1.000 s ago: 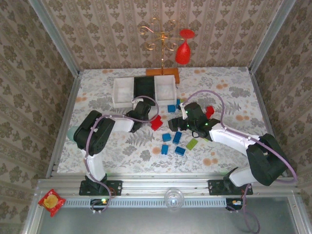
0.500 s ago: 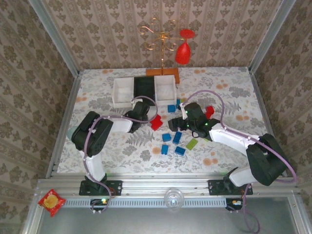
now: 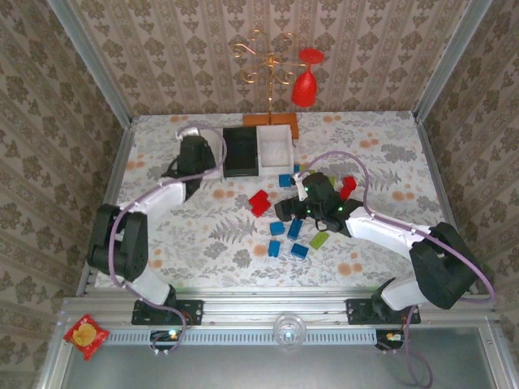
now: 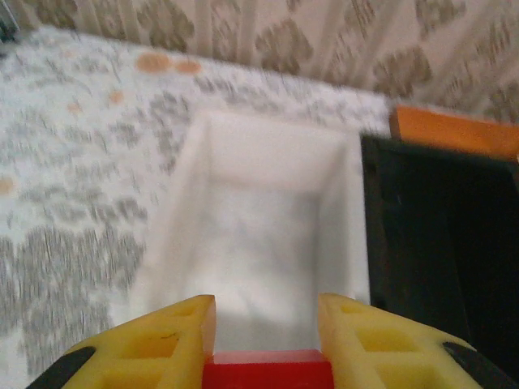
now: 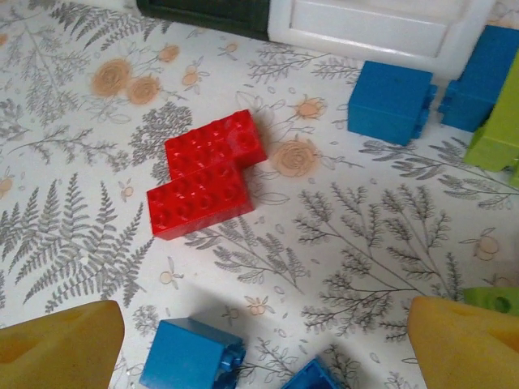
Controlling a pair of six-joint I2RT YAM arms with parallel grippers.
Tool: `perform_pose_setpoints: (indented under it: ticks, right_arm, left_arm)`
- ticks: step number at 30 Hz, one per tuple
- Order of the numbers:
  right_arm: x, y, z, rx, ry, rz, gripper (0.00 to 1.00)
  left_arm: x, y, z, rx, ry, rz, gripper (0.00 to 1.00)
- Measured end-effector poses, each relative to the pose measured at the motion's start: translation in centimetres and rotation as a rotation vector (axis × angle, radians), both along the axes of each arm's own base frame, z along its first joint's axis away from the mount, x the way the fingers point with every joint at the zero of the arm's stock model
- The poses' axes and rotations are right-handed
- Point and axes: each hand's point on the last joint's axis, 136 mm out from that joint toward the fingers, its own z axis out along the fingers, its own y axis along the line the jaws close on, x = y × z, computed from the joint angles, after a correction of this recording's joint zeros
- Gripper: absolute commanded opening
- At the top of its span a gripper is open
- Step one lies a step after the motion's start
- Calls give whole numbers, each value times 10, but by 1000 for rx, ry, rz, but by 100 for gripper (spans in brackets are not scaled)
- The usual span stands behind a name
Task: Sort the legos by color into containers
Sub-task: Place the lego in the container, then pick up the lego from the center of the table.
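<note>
**Left arm.** Left pincer (image 4: 265, 324) is clenched on a red brick (image 4: 268, 371), which sits wedged between the two yellow fingers (image 4: 174, 340). The top view puts this pincer over the left white bin (image 4: 259, 211), with the arm stretched toward the far left of the bench (image 3: 211, 243). The bin's floor shows ahead of the brick in the wrist view.

**Bins.** The black bin (image 4: 438, 243) is joined to the left white bin on its right. The right white bin (image 3: 275, 148) is joined on the black bin's other side. An orange base (image 4: 454, 134) stands just behind the black bin.

**Right arm.** Right pincer (image 5: 263, 340) is released, jaws wide apart with nothing between them. It is low over mid-bench among the loose bricks.

**Loose bricks, all flat on the bench:**
- The red pair (image 5: 207, 174) lies ahead of the right pincer. The two bricks touch side to side, offset, studs up.
- Two blue bricks (image 5: 389, 101) lie just in front of the right white bin.
- A green brick (image 5: 495, 134) sits beside those two, at the right edge of the wrist view.
- More blue bricks (image 3: 295, 228) are scattered nearer the arm bases, below the right pincer in the top view.
- A second green brick (image 3: 319, 240) lies close beside the right forearm.
- A lone red brick (image 3: 349, 186) is on the far side of the right arm, apart from the red pair.
</note>
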Motion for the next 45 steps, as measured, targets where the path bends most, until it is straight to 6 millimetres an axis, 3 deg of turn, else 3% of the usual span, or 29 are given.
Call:
perform_pose_setpoints:
  ticks: [3, 8, 12, 16, 19, 21, 23, 25, 28, 31, 35, 40, 45]
  right_arm:
    - [-1, 2, 0, -1, 0, 5, 92]
    - [0, 0, 0, -4, -4, -1, 92]
    - [3, -6, 13, -12, -46, -28, 93]
    - [5, -11, 25, -16, -88, -48, 93]
    - [7, -14, 26, -31, -99, -57, 93]
    - [7, -16, 25, -43, -100, -63, 94]
    - [7, -20, 23, -54, -93, -70, 94]
    - [8, -25, 23, -56, -89, -82, 94]
    - [11, -36, 30, -41, -93, -112, 94]
    - [13, -45, 39, -24, -113, -138, 94]
    - [12, -53, 34, -29, -103, -158, 94]
    - [11, -56, 28, -31, -88, -164, 94]
    - [10, -55, 28, -22, -82, -167, 94]
  left_arm:
    - [37, 5, -4, 7, 7, 3, 35]
    - [71, -2, -44, 35, 101, -30, 40]
    - [77, -5, -68, 67, 169, -51, 58]
    - [72, -4, -63, 75, 178, -61, 72]
    - [52, -3, -42, 64, 154, -75, 74]
    - [23, -8, -17, 42, 110, -106, 76]
    - [-8, -26, 1, 10, 55, -177, 79]
    - [-44, -59, 7, -26, 14, -298, 79]
    - [-91, -111, -19, -59, 50, -506, 78]
    - [-121, -139, -64, -23, 162, -652, 78]
    - [-131, -168, -98, 65, 259, -776, 80]
    - [-115, -202, -100, 127, 258, -853, 81]
    - [-97, -212, -112, 179, 297, -860, 80]
